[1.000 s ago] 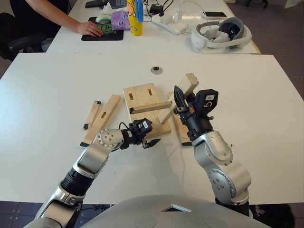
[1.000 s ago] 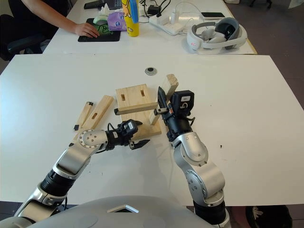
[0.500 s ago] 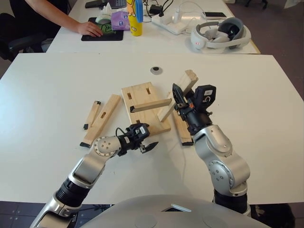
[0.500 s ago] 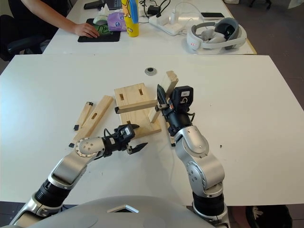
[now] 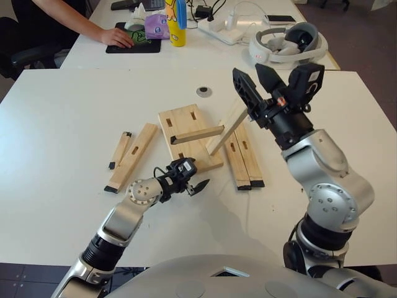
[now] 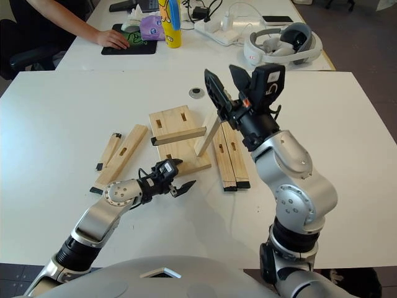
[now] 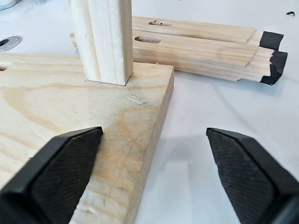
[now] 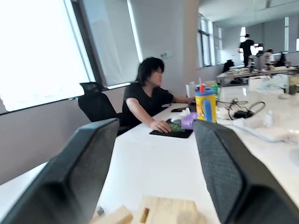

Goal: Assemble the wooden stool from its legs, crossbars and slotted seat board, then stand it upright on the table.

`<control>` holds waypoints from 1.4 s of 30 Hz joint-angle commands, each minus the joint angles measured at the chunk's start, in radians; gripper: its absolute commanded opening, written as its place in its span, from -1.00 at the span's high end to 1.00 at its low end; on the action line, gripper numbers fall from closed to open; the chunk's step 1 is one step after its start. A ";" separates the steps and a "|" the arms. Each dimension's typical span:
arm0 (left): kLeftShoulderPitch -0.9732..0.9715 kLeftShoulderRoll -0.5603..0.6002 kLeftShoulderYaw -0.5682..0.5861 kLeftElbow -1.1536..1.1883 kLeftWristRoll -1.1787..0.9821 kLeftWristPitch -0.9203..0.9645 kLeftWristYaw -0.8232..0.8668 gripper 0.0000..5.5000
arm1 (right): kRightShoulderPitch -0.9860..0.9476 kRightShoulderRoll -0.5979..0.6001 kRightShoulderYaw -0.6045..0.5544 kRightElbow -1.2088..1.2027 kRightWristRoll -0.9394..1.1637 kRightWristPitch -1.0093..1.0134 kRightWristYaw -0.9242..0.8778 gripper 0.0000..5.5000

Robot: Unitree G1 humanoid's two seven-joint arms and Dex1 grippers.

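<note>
The left gripper (image 7: 154,133) hangs low at the near edge of the slotted seat board (image 5: 192,150). Its jaws are spread wide. One pad (image 7: 65,158) is over the board's top, the other (image 7: 243,168) over the bare table (image 5: 62,124), with the board's near edge between them. It holds nothing, and I cannot tell whether a pad touches the wood.

The right gripper (image 5: 247,73) is raised high above the table, just past the top end of the planted leg (image 5: 226,130). Its jaws are also wide apart with nothing between them.

The seat board lies flat at the middle of the table. The planted leg stands in the board's near right part and leans toward the far right corner of the table. A crossbar (image 5: 198,133) juts from it toward the left edge, roughly level above the board.

Two more legs (image 5: 243,155) lie side by side, touching, just right of the board. Their long axes run from far edge to near edge, with the black tips nearest. Left of the board, another leg (image 5: 133,155) and a thin crossbar (image 5: 120,149) lie slanted, dark ends toward the near left corner.

A round grommet (image 5: 203,92) sits beyond the board. All parts are well apart from every edge, and broad white tabletop stretches to the left and right edges.
</note>
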 commanded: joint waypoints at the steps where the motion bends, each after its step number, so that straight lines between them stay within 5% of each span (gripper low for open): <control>1: 0.036 0.013 0.011 0.074 0.019 0.048 0.028 -0.50 | -0.224 0.015 -0.069 0.115 0.114 0.013 -0.063 0.07; 10: -0.025 -0.015 -0.011 0.131 0.022 0.029 0.023 -0.50 | -0.226 -0.032 0.071 0.327 -0.078 -0.043 -0.017 0.60; 17: -0.038 -0.026 -0.012 0.148 0.020 0.022 0.023 -0.50 | -0.336 0.000 -0.009 0.332 -0.085 -0.162 -0.027 0.98; 23: -0.043 -0.023 -0.015 0.157 0.019 0.018 0.014 -0.50 | -0.368 0.001 0.017 0.375 -0.119 -0.189 -0.031 0.99; 30: -0.065 -0.015 -0.013 0.159 0.017 0.021 -0.005 -0.50 | -0.062 -0.015 0.181 0.347 -0.086 0.262 -0.080 0.99; 42: -0.056 -0.018 -0.004 0.157 0.011 0.026 0.003 -0.50 | -0.378 0.055 -0.074 0.338 -0.055 -0.109 -0.065 0.99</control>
